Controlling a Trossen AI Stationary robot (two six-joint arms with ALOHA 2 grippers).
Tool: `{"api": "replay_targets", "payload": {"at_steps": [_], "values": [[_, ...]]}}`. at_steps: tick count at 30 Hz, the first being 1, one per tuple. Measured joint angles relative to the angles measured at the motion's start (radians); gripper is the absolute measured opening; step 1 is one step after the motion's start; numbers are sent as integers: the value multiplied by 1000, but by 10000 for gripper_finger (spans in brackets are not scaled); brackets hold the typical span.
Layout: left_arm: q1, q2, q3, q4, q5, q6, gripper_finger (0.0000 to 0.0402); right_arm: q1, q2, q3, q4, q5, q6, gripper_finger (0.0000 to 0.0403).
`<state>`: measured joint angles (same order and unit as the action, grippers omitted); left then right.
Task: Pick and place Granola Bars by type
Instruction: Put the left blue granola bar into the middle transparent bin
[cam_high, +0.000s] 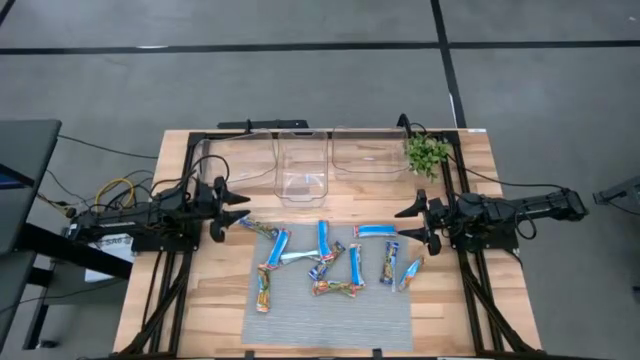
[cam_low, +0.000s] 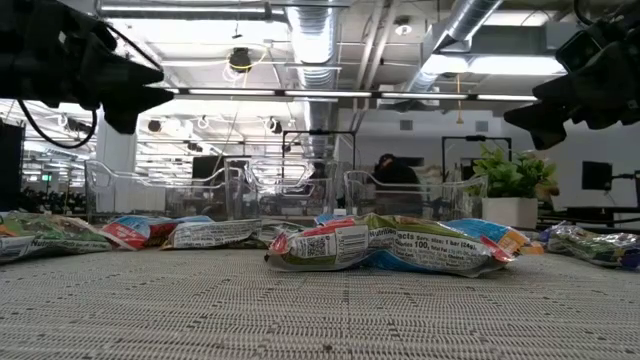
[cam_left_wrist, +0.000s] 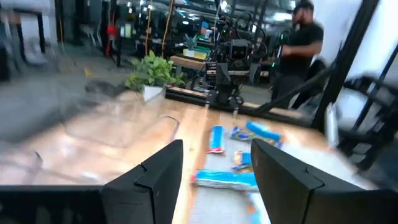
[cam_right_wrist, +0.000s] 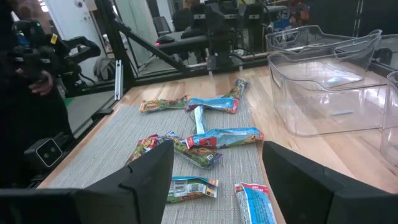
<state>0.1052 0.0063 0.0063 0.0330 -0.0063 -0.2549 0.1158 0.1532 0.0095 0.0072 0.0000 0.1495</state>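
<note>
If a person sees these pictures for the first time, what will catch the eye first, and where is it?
The eye goes first to the scatter of shiny granola bars, blue and brownish, lying across the grey mat at the table's near middle. Behind them stand clear plastic bins, empty, with a small green plant at the far right. The left gripper and right gripper hang open on either side of the bars, holding nothing.
</note>
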Motion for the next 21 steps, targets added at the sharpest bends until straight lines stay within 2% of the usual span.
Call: {"api": "replay_targets", "payload": {"at_steps": [6, 9, 12, 16, 21], "values": [[0, 0, 0, 15, 86, -538, 183, 0, 0, 0, 0, 0, 0, 240], [0, 0, 0, 16, 92, -693, 183, 0, 0, 0, 0, 0, 0, 240], [0, 0, 0, 16, 85, -735, 183, 0, 0, 0, 0, 0, 0, 240], [-2, 2, 12, 18, 131, -696, 183, 0, 0, 0, 0, 0, 0, 240], [-8, 74, 121, -92, 129, -591, 183, 0, 0, 0, 0, 0, 0, 240]]}}
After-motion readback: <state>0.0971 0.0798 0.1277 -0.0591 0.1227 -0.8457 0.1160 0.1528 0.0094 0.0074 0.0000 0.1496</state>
